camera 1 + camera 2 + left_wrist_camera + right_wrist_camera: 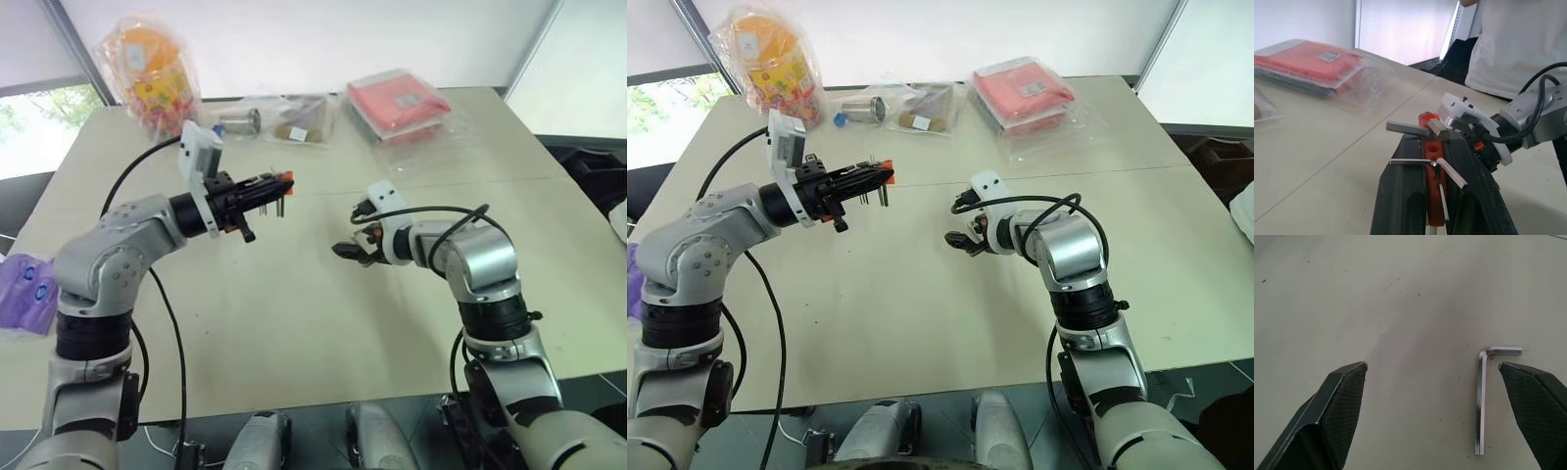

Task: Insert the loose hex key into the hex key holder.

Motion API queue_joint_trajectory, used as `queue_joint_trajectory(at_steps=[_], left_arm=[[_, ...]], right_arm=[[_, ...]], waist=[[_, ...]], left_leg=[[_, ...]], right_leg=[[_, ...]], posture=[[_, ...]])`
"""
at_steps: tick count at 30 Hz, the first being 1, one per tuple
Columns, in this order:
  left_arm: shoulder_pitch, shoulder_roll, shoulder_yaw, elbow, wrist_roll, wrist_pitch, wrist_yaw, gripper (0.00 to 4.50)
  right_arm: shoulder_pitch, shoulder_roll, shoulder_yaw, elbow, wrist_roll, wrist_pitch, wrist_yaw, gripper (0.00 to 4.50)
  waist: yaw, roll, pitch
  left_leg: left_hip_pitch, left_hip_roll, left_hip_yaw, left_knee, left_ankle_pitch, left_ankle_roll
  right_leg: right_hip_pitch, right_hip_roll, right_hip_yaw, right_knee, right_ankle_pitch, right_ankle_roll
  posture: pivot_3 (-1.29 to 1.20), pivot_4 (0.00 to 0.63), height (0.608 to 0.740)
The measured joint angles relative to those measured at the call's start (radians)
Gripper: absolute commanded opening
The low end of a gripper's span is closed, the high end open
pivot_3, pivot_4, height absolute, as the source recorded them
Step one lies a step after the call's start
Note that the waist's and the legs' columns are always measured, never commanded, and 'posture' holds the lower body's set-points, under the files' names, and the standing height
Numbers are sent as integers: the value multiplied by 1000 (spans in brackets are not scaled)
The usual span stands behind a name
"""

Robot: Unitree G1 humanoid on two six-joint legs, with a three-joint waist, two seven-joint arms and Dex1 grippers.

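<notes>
My left gripper (pixel 277 186) is raised above the table, pointing level toward the right arm. It is shut on the orange-red hex key holder (pixel 1433 196), whose short metal keys stick out sideways between the black fingers (pixel 1400 196). My right gripper (pixel 1432 364) is low over the table with its jaws wide open. The loose hex key (pixel 1480 401), a thin silver L, lies flat on the tabletop between them. It is close beside one fingertip (pixel 1528 387) and I see no contact. In the head views the right gripper (pixel 957 223) is a short way right of the holder (pixel 884 168).
A red flat packet in clear plastic (pixel 397 103) lies at the back right. Clear bags of small items (pixel 279 122) and an orange snack bag (pixel 147 73) lie at the back left, and a purple bag (pixel 24 294) at the left edge. A person in white (pixel 1518 44) stands beyond the table.
</notes>
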State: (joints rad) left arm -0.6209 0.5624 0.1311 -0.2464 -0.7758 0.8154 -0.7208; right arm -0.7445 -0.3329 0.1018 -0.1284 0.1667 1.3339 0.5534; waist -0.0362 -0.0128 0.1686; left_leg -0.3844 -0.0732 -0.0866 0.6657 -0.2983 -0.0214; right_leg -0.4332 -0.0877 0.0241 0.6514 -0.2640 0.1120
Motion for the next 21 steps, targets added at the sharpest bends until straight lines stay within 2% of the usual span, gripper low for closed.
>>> queue_joint_trajectory(at_steps=[8, 17, 19, 21], left_arm=[[25, 1, 0, -14, 0, 1, 5, 0], [35, 2, 1, -44, -2, 4, 16, 0], [38, 2, 1, -44, -2, 5, 20, 0], [38, 2, 1, -45, -2, 5, 27, 0]], right_arm=[[29, 4, 7, 102, 4, -76, -54, 4453], [26, 57, -12, 160, 6, -151, -111, 4453], [23, 61, -9, 168, 4, -159, -119, 3932], [25, 47, 15, 177, -8, -192, -120, 3137]], waist=[[-3, 0, 0], [-8, 0, -1], [-8, 0, -1], [-7, 0, -1]], left_leg=[[-1, 0, 0, 0, 0, 0], [0, 0, 0, 1, 0, 0], [0, 0, 0, 1, 0, 0], [0, 0, 0, 1, 0, 0]], right_leg=[[-1, 0, 0, 0, 0, 0], [-1, 0, 0, 2, 0, 0], [-1, 0, 0, 2, 0, 0], [-1, 0, 0, 2, 0, 0]], posture=[[0, 150, 740], [0, 150, 740], [0, 150, 740], [0, 150, 740]])
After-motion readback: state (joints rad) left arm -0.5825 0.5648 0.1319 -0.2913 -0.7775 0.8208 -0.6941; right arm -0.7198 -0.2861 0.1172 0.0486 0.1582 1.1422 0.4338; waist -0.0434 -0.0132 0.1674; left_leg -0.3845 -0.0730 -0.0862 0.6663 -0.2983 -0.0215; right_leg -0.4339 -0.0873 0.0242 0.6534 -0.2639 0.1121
